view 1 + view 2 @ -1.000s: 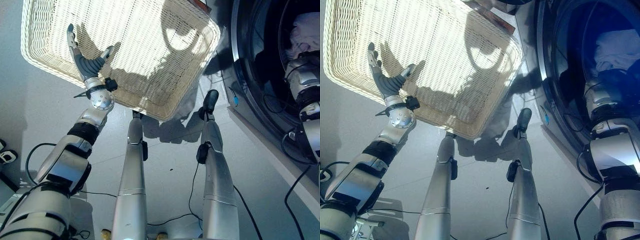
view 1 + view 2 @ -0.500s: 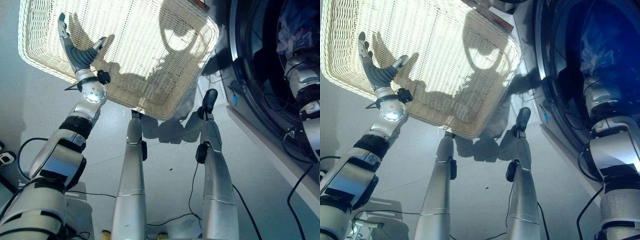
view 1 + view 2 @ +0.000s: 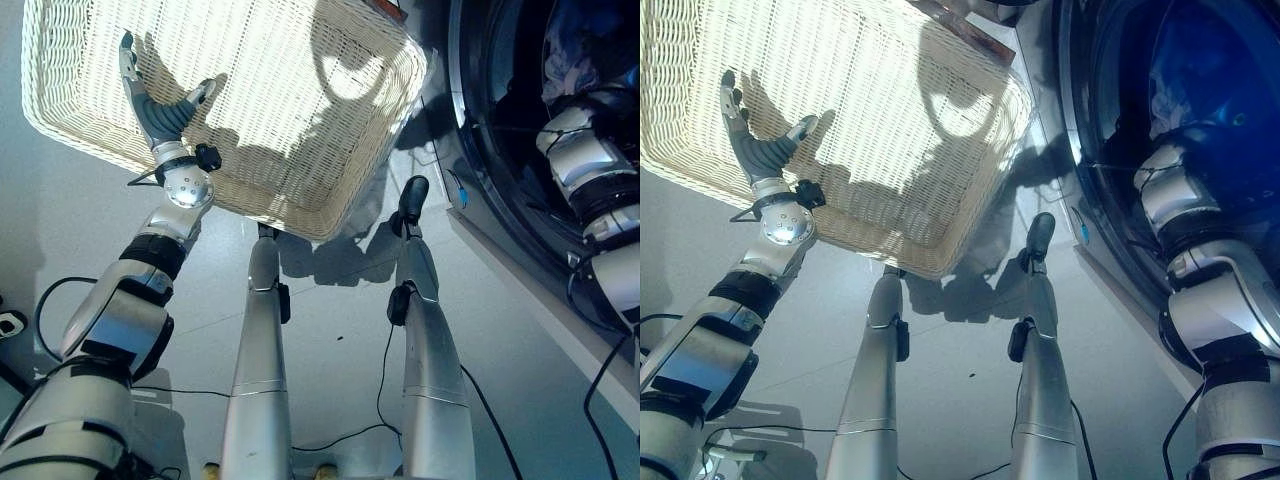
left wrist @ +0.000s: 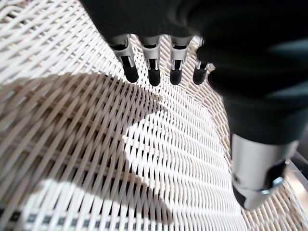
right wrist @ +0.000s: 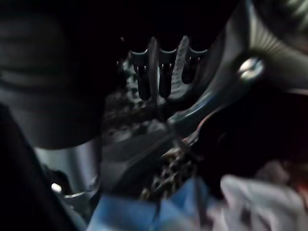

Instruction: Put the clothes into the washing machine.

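Some clothes [image 5: 231, 197] just beyond right hand [image 5: 161, 72] fingertips.

Silver-grey metal arms with black bands at the joints. Left hand [image 3: 160, 112] has a dark ribbed cover, silver fingers [image 4: 151, 67] with dark tips, and a round silver wrist joint with a black knob.
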{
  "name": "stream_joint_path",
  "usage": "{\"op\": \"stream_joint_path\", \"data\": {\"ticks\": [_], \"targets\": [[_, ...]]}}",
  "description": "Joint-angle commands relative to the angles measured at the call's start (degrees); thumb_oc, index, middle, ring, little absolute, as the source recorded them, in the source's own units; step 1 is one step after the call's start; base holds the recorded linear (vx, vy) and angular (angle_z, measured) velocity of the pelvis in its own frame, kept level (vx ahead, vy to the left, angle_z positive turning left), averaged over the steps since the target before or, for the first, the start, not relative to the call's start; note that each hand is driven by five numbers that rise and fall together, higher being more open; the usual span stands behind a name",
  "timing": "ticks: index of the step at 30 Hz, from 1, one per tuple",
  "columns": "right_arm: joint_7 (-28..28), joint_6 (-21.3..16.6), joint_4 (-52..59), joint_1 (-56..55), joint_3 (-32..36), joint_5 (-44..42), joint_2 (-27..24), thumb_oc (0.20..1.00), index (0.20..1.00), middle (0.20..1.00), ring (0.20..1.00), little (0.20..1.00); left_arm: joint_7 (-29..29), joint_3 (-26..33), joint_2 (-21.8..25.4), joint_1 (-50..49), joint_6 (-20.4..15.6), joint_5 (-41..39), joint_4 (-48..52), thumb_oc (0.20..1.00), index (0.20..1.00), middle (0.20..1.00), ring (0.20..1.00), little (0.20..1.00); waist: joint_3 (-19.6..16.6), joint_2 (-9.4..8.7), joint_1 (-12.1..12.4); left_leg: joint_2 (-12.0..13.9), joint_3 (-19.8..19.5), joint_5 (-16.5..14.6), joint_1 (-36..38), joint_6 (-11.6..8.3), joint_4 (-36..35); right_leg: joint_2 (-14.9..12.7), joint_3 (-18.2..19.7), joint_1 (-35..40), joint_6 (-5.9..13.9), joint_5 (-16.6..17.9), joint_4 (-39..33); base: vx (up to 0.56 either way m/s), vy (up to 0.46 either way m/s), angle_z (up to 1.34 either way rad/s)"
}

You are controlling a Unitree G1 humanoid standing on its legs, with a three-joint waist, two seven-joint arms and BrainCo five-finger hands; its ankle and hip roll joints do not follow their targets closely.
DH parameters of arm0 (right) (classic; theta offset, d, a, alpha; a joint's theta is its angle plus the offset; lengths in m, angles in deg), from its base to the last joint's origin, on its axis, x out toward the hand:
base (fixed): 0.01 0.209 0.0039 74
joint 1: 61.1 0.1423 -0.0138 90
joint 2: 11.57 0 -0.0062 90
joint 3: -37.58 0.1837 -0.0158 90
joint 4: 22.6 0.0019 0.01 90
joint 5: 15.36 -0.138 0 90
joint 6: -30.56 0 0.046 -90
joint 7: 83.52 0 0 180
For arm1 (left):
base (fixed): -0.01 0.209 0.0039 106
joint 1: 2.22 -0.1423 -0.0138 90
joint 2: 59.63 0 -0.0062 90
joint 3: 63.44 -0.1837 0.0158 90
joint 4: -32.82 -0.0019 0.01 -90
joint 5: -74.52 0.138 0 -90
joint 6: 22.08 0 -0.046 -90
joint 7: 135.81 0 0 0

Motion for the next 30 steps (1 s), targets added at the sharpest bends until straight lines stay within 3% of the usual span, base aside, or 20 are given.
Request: {"op": "stream_joint_path", "data": {"ticks": [1, 10, 22, 28, 30], "targets": [[-0.4, -2.0, 7.0, -2.7, -1.7, 5.0, -3.3, 1.0, 1.0, 1.0, 1.0, 1.0, 2.7, 4.0, -1.4, -1.2, -1.7, 3.1, 2.8, 1.0, 1.0, 1.0, 1.0, 1.0, 0.0, 3.39, -2.6, -1.2, -1.3, -2.2, 3.0, 2.73, -2.7, 0.6, -0.7, 1.4, 5.41, -6.7, 6.7, 0.0, 0.037, -0.01], [-5.3, -7.0, 22.1, -18.0, 2.8, 15.5, 1.2, 1.0, 1.0, 1.0, 1.0, 1.0, 4.9, 5.4, -5.4, -6.6, -2.0, 8.0, 5.3, 1.0, 1.0, 1.0, 1.0, 1.0, 0.0, 2.42, -4.4, -0.3, 0.4, -2.3, 5.8, 2.89, -3.4, 0.7, 0.4, 3.2, 5.53, -6.4, 6.4, -0.01, 0.02, -0.02], [-10.1, -11.0, 29.4, -28.9, 4.7, 21.9, 6.0, 1.0, 1.0, 1.0, 1.0, 1.0, 4.0, 7.0, -8.8, -11.6, -1.1, 11.4, 6.9, 1.0, 1.0, 1.0, 1.0, 1.0, 0.0, 1.82, -5.5, -0.1, 2.0, -2.5, 11.0, 3.5, -3.3, 0.2, 0.9, 7.5, 5.59, -6.0, 6.6, -0.01, 0.011, -0.01], [-15.2, -14.8, 32.3, -36.7, 3.7, 25.5, 8.3, 1.0, 1.0, 1.0, 1.0, 1.0, 1.4, 7.3, -10.8, -18.1, 1.5, 13.6, 7.4, 1.0, 1.0, 1.0, 1.0, 1.0, 0.0, 1.32, -5.4, 0.3, 3.5, -3.3, 17.8, 4.06, -2.9, -0.7, 0.6, 13.5, 5.79, -6.1, 6.2, -0.01, -0.013, -0.02], [-18.2, -17.1, 32.4, -41.2, 2.6, 25.9, 9.5, 1.0, 1.0, 1.0, 1.0, 1.0, 0.1, 7.7, -11.9, -23.9, 2.3, 14.7, 7.3, 1.0, 1.0, 1.0, 1.0, 1.0, 0.0, 1.19, -4.7, 0.8, 4.6, -3.8, 23.1, 4.18, -3.9, -2.0, -0.2, 18.7, 6.07, -6.3, 5.0, -0.03, -0.059, 0.0]]}}
